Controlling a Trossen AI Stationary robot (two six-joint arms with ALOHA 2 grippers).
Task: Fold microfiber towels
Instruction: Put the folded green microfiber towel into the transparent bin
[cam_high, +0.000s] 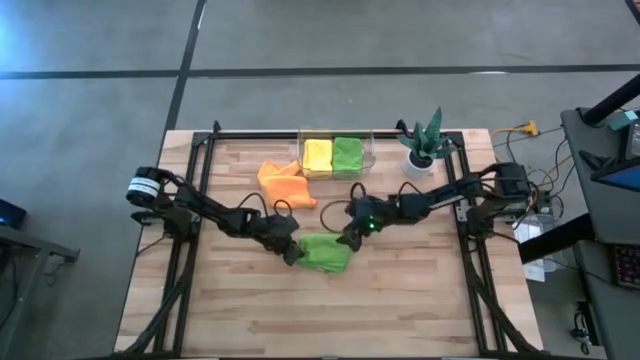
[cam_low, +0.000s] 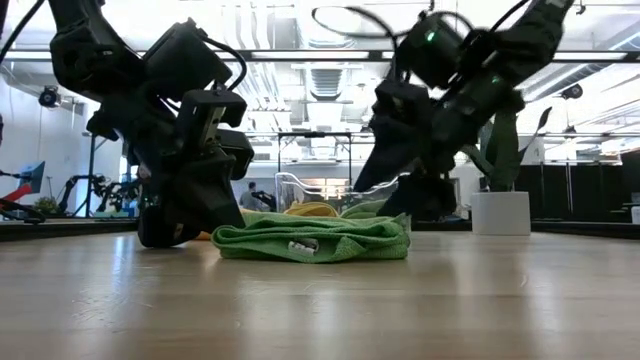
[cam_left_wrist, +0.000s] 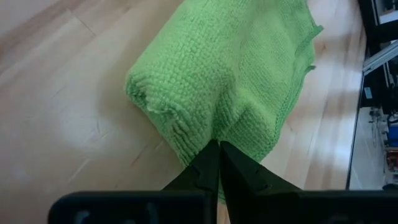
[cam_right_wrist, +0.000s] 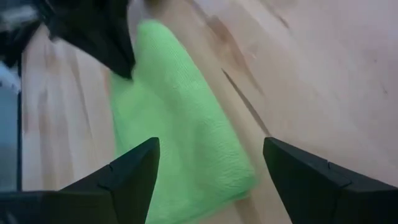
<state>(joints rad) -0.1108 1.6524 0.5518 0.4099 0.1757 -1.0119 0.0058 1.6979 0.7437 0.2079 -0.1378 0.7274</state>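
Observation:
A folded lime green towel (cam_high: 325, 252) (cam_low: 315, 238) lies flat on the wooden table's middle. My left gripper (cam_high: 296, 253) (cam_left_wrist: 218, 147) is shut at the towel's left end. My right gripper (cam_high: 349, 238) (cam_right_wrist: 211, 163) hovers open just over the towel's right far part (cam_right_wrist: 180, 124), touching nothing. An orange towel (cam_high: 285, 183) lies crumpled on the table farther back. A yellow towel (cam_high: 317, 155) and a second green towel (cam_high: 347, 155) lie folded in a clear bin (cam_high: 368, 152). My left gripper pinches the towel's left end (cam_left_wrist: 211, 127) between its two fingertips, and the cloth puckers toward them. The fingers slant down from the table's left side. How many layers they have, I cannot tell. The towel lies on the table.
A spiky green plant in a white pot (cam_high: 422, 148) stands at the back right, near the right arm. Black frame rails (cam_high: 200, 200) run along both table sides. Bare wood (cam_high: 330, 310) lies toward the near edge.

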